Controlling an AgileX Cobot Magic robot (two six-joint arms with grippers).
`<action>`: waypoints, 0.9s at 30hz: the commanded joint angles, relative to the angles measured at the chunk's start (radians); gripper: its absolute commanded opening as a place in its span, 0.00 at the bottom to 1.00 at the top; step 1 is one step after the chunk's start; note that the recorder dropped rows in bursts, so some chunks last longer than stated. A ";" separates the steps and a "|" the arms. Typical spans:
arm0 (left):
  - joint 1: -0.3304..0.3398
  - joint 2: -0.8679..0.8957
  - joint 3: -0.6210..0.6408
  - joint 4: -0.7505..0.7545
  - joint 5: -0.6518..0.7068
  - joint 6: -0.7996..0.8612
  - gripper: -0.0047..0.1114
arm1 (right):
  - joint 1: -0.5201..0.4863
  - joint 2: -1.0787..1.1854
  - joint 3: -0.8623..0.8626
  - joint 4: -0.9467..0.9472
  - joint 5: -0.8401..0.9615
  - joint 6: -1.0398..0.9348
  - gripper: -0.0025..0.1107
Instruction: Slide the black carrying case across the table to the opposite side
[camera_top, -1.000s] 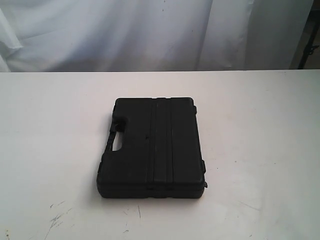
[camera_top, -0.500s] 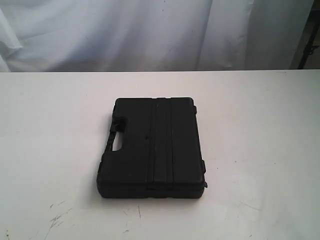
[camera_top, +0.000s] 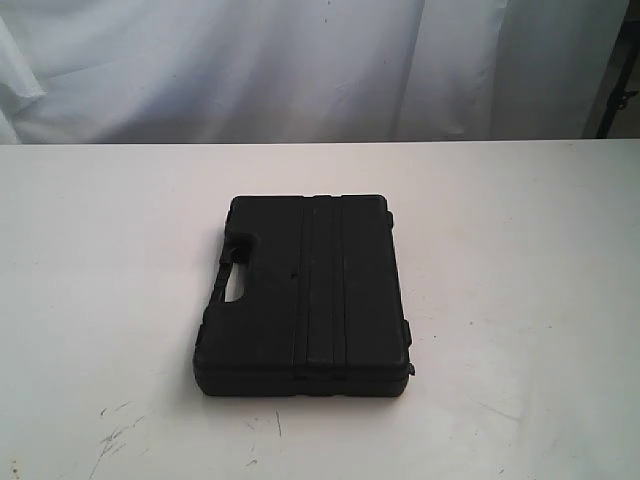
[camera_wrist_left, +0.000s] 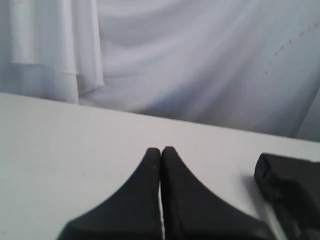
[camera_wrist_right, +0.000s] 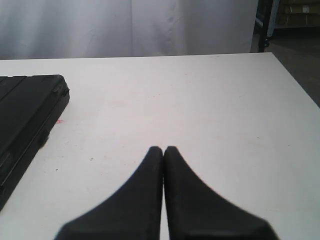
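Observation:
The black carrying case (camera_top: 305, 295) lies flat near the middle of the white table (camera_top: 520, 260), its handle cut-out facing left. Neither arm shows in the exterior view. In the left wrist view my left gripper (camera_wrist_left: 161, 149) is shut with nothing between its fingers, hovering over bare tabletop, and a corner of the case (camera_wrist_left: 290, 185) sits off to one side. In the right wrist view my right gripper (camera_wrist_right: 163, 148) is likewise shut and empty above the table, apart from the case's edge (camera_wrist_right: 25, 120).
A white curtain (camera_top: 300, 70) hangs behind the table's far edge. Dark scuff marks (camera_top: 115, 435) lie on the front left of the tabletop. The table's corner (camera_wrist_right: 272, 55) and darker floor beyond it show in the right wrist view.

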 joint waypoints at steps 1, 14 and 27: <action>-0.007 -0.005 0.004 -0.035 -0.101 -0.009 0.04 | -0.006 -0.006 0.004 0.012 0.000 0.000 0.02; -0.007 -0.005 0.004 -0.033 -0.336 -0.058 0.04 | -0.006 -0.006 0.004 0.017 0.000 0.000 0.02; -0.007 0.226 -0.333 -0.033 -0.169 -0.098 0.04 | -0.006 -0.006 0.004 0.017 0.000 0.000 0.02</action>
